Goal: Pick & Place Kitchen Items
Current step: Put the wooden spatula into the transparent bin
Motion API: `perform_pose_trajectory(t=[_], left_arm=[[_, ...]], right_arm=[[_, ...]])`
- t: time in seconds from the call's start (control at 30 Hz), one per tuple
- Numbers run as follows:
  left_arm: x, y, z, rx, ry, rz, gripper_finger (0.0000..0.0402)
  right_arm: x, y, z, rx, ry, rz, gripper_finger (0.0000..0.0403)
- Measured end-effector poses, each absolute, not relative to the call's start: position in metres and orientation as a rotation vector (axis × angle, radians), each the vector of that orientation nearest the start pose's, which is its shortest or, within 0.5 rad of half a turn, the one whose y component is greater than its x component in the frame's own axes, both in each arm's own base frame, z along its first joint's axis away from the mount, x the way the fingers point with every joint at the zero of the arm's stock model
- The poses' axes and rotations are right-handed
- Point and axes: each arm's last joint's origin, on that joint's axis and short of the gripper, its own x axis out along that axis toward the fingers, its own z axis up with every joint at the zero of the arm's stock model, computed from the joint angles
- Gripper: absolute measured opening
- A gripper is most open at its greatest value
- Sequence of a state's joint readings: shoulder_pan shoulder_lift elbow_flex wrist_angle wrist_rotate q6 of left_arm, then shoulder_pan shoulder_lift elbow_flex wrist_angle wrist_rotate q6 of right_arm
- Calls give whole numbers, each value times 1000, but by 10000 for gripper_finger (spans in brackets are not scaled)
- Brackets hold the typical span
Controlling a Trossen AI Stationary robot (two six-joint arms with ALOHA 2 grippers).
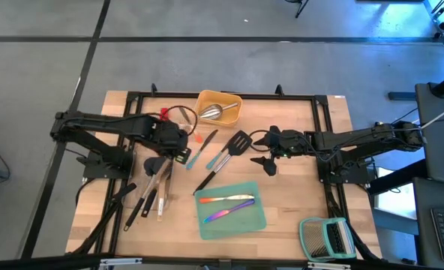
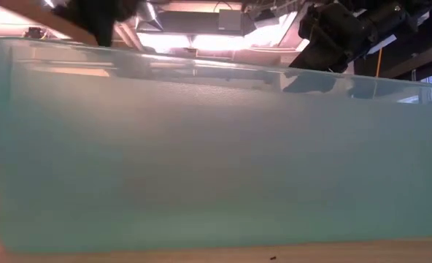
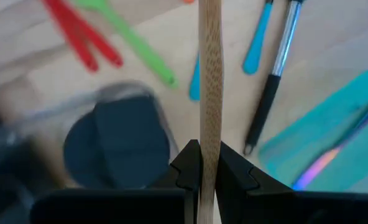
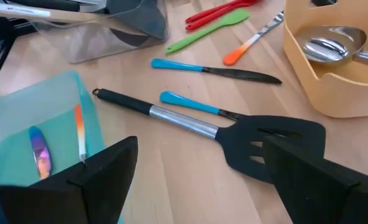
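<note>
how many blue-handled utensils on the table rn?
2. One blue-handled dark-bladed knife lies on the wood between the yellow tray and the black slotted turner. The other blue-handled utensil lies right against the turner's steel shaft, its head hidden. More may be hidden.

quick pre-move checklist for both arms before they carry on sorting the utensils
1. Left gripper jaws shut on the wooden spoon handle: ok.
2. Whether the spoon is lifted off the table: cannot tell.
3. Right gripper jaws open and empty, hovering by the slotted turner: ok.
4. Turner lies flat on the wood, a blue-handled utensil close beside its shaft: not clear.
5. Teal tray has bare room beside the iridescent cutlery: ok.
6. Yellow tray holds only the steel scoop: ok.
</note>
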State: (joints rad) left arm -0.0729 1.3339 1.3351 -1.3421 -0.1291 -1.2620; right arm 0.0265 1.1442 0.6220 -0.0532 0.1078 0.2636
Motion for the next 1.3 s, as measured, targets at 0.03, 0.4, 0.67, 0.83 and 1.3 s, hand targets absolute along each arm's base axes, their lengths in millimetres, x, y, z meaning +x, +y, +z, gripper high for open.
perform_pose_trajectory(t=[0.03, 0.4, 0.67, 0.83, 1.3], left_arm=[[222, -16, 334, -951, 1101, 868, 19], [216, -54, 342, -1300, 1324, 896, 19], [228, -63, 330, -1380, 1443, 941, 19], [237, -55, 324, -1346, 1437, 961, 19], [236, -39, 317, -1280, 1533, 1027, 19]], right_arm=[[234, 3, 221, 220, 560, -154, 346], [232, 3, 218, 225, 594, -157, 346], [230, 3, 216, 218, 626, -159, 346], [229, 4, 214, 206, 648, -158, 346], [227, 4, 211, 197, 688, -159, 346]])
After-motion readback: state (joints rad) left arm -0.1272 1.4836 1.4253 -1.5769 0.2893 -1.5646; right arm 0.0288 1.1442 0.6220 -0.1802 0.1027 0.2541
